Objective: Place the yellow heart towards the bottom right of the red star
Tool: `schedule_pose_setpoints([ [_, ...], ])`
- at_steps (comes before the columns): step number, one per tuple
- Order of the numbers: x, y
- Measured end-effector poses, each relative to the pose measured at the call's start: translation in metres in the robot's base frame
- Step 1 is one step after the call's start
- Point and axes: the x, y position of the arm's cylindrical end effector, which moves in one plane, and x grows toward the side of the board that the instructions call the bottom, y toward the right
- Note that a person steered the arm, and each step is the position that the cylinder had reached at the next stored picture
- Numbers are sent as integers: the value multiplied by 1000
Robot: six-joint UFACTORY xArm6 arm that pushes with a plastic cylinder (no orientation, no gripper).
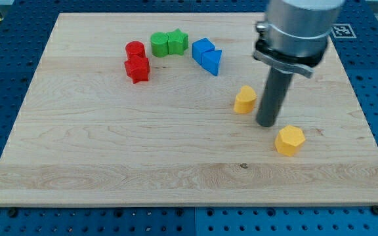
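Observation:
The yellow heart lies right of the board's middle. The red star lies at the upper left, just below a red cylinder. My tip rests on the board just right of and slightly below the yellow heart, close to it with a narrow gap. A yellow hexagon lies below and right of my tip. The heart is far to the right of the red star and a little lower.
Two green blocks sit side by side at the top middle. Two blue blocks sit right of them. The wooden board ends at a blue perforated table on all sides.

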Motion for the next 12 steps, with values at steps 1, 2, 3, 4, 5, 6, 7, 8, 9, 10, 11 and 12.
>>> schedule_pose_setpoints([
  [1,-2,28],
  [2,-11,20],
  [3,-18,-33],
  [4,-38,-68],
  [5,-28,-56],
  [6,-21,-16],
  [7,-42,-5],
  [8,-59,-35],
  [9,-66,-94],
  [10,-69,-121],
  [11,-69,-103],
  [12,-76,-99],
])
